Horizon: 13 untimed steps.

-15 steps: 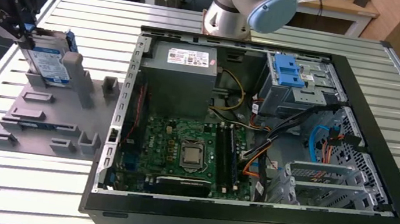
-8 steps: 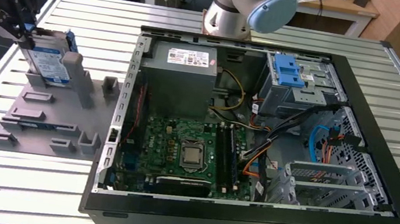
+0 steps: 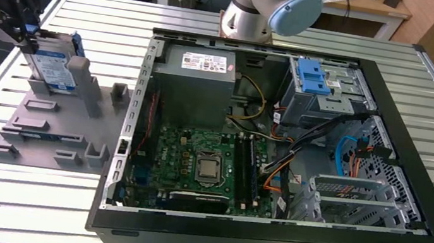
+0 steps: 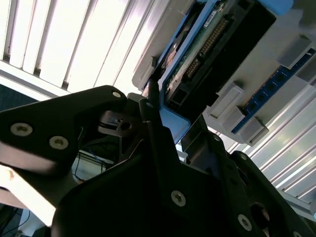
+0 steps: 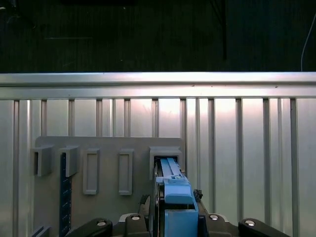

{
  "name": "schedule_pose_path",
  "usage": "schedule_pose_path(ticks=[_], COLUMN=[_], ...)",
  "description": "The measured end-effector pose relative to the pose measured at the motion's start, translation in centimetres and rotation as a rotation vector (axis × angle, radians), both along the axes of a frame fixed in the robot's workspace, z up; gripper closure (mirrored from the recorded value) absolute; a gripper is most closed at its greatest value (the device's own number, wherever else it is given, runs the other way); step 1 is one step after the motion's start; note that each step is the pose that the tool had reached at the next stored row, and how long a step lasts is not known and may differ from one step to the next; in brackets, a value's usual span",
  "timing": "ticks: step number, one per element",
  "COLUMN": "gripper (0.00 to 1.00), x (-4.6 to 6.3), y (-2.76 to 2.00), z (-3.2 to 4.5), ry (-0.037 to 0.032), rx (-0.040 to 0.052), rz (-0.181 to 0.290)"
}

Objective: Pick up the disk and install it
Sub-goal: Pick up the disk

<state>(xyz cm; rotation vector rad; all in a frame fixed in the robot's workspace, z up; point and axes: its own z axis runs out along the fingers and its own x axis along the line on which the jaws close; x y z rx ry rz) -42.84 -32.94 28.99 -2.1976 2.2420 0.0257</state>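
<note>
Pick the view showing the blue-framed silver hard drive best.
Exterior view: the silver hard drive stands on edge on the grey fixture, label visible. First wrist view shows its blue edge; second wrist view, its connector end.

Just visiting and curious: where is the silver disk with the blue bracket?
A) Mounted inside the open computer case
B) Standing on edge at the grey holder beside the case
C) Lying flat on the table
B: the exterior view shows the disk upright at the grey holder, the claw at its top.
</note>
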Motion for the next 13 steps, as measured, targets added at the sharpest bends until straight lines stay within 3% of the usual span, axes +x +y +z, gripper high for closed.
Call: schedule_pose_path(ticks=[13], gripper=[0.64], x=[0.00], y=[0.00], z=[-0.12], ry=[-0.0002], rx=[0.0001], rz=[0.000])
